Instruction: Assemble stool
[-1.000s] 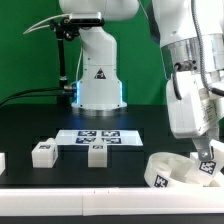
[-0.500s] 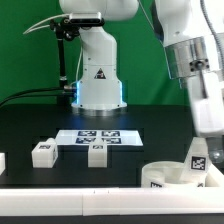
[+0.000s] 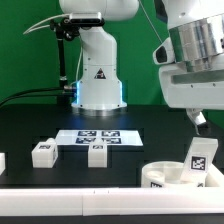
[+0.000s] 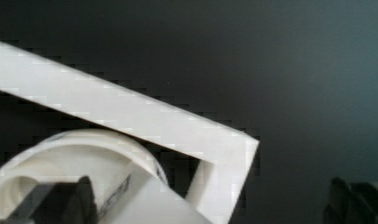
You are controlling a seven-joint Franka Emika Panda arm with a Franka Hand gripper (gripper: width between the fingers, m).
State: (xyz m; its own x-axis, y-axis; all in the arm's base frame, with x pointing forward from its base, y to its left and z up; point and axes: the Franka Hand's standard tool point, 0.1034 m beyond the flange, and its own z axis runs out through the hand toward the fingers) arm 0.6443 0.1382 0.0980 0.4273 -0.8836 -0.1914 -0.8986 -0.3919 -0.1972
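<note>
Fingers (image 3: 198, 120) apart, empty, above upright leg (image 3: 201, 155) in seat (image 3: 160, 178), lower right; nearest loose leg (image 3: 97, 153) on desk (image 3: 30, 120), lower left.

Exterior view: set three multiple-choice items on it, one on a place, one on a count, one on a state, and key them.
1. Where is the seat?
A. at the exterior view's left
B. at the exterior view's right, by the front edge
C. against the robot's base

2. How many loose legs stand by the marker board?
A. one
B. two
C. four

3. What state is the gripper in?
A. shut on a leg
B. shut on the seat
C. open, above the upright leg on the seat

Key: 1 B, the seat sits low on that side. 2 B, two tagged blocks stand there. 3 C, a gap shows over the leg, and the wrist view shows the jaws wide apart, gripping nothing.
</note>
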